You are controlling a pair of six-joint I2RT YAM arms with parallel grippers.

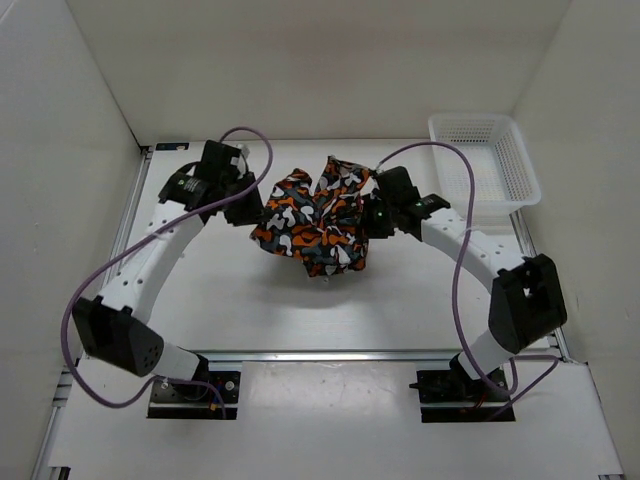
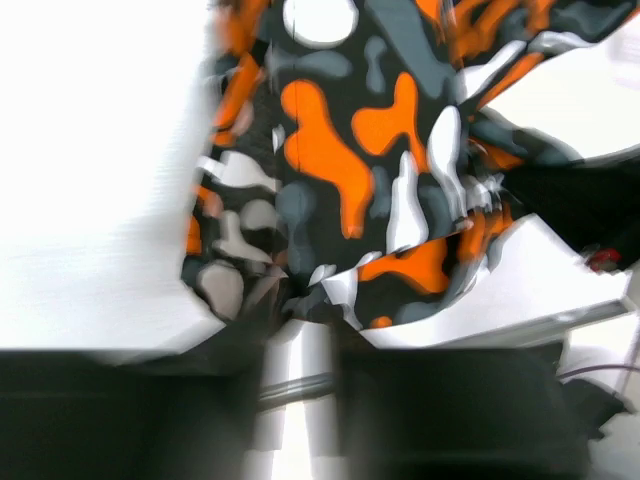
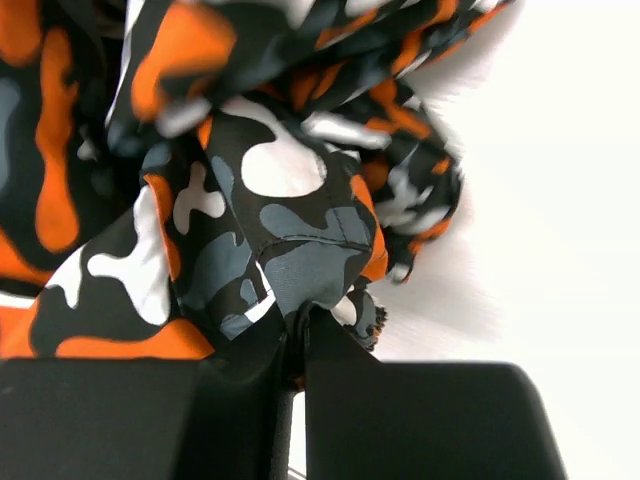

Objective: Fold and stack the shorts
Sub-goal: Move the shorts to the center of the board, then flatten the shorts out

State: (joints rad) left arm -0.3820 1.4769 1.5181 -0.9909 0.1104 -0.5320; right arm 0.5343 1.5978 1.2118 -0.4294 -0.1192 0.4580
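loosely bunched, the soft shorts [image 1: 312, 222] sag in rumpled folds.

Both arms are reached forward and bent inward at the elbows, so that the wrists are set facing each other. The left gripper [image 1: 254, 209] is partly open and the right gripper [image 1: 374, 214] is clamped on the shorts [image 1: 315, 228], its jaws pressed nearly together.

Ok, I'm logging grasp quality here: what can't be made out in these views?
Top view: the shorts cover the right grip point and the table beneath.
Left wrist: motion blur smears the left claw; the outline of its parted jaws is unclear.
Right wrist: bunched fabric fills the frame around the right claw; waistband or leg, cannot tell.
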